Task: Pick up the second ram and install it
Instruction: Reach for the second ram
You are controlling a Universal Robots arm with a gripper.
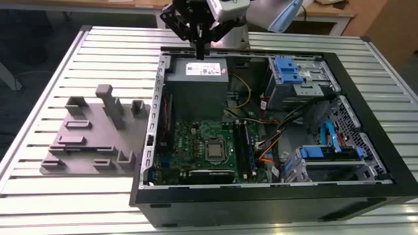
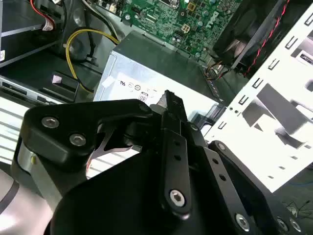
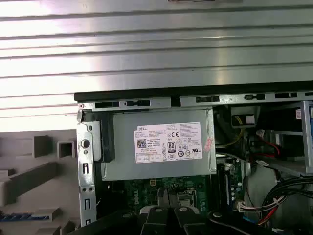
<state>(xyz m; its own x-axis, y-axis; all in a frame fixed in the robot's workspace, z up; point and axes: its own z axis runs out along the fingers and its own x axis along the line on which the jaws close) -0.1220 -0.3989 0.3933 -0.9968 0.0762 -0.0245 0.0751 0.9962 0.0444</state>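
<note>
In the exterior view my gripper [image 1: 199, 55] hangs over the far end of the open computer case [image 1: 339, 196], just above the grey power supply [image 1: 196, 81]. Its fingers stand together, shut, with nothing seen between them in the second wrist view [image 2: 172, 102]. A slim bluish strip, which looks like the second ram [image 3: 29, 215], stands on edge in the grey holder plate [image 1: 65, 156] at the exterior view's left, well away from the gripper. The green motherboard [image 1: 196, 134] with its CPU socket [image 1: 216, 149] lies in the case, nearer than the power supply.
Grey blocks [image 1: 107, 100] stand up from the holder plate. Beside the CPU socket run long memory slots [image 1: 245, 144]. Drive cages with blue clips [image 1: 290, 71] and loose cables [image 1: 274, 127] crowd the case at the exterior view's right. The slatted metal table [image 1: 39, 98] surrounds everything.
</note>
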